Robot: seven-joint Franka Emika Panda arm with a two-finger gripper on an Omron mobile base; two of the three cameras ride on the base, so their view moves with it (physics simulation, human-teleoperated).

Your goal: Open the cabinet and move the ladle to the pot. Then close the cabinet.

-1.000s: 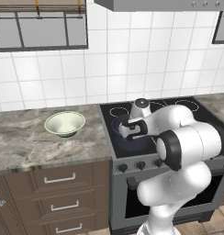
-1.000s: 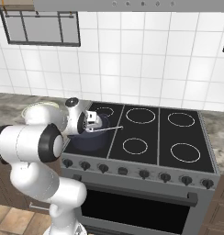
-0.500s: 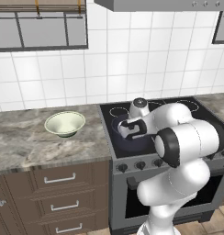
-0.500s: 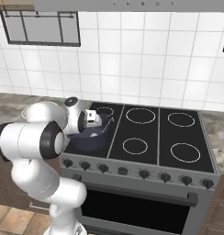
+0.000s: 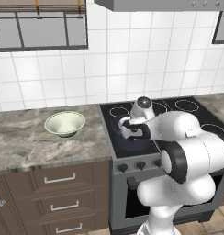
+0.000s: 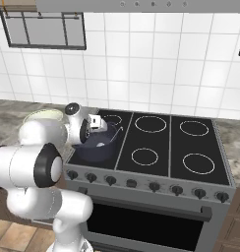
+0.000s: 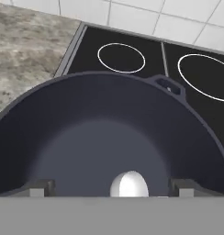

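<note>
Hand view: fingers (image 7: 111, 188) spread apart over pot (image 7: 86, 133); ladle (image 7: 129, 184) bowl cut off below.

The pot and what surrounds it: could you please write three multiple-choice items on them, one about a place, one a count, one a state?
1. Where does the pot stand?
A. on the stove's front-left burner
B. on the counter beside the green bowl
C. on the stove's back-right burner

2. How many burner rings lie uncovered in the right base view?
A. two
B. three
C. five

3. How is the tool now?
A. shut on the ladle
B. open above the pot
C. shut on the pot's rim

Key: 1 A, the pot sits at the stove's front-left corner. 2 C, five white rings show around it. 3 B, the hand view shows the fingertips wide apart, with the ladle lying in the pot between them.
</note>
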